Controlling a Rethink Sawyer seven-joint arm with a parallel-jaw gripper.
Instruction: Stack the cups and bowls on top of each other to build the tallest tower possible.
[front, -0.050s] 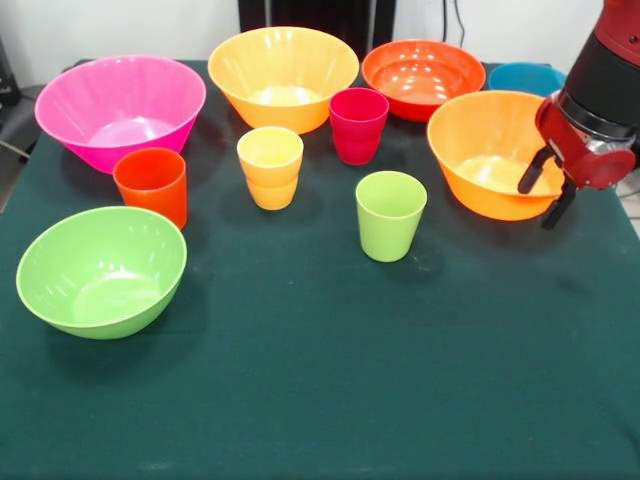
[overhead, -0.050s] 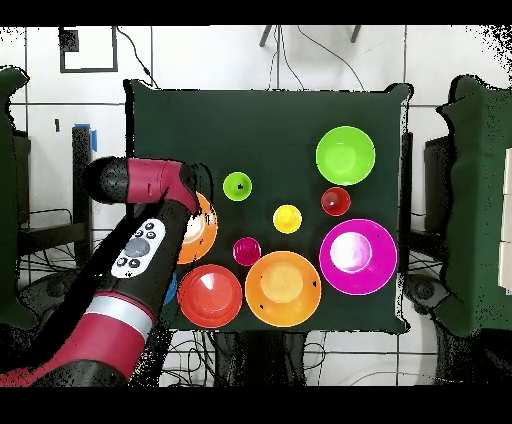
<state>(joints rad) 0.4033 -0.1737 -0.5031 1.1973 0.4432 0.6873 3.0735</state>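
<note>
Bowls and cups all sit apart on the cloth (front, -0.050s: 330, 390), nothing stacked yet. The claw (front, -0.050s: 546, 200) hangs released over the rim of an orange bowl (front, -0.050s: 487, 152), directly below it. This bowl looks light, stiff and glossy, so likely slippery; its thin flared rim seems the best hold, one finger inside, one outside. The green cup (front, -0.050s: 389, 214) stands near, beside the bowl.

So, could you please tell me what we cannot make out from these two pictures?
- Small blue bowl: front view shows only its rim behind the orange bowl; overhead, the arm covers nearly all of it.
- That orange bowl: overhead, the arm hides its left half.
- Gripper: overhead, hidden under the arm; front view shows it over the orange bowl's edge, jaws open.
- Arm's upper part: cut off by the front view's edge.
</note>
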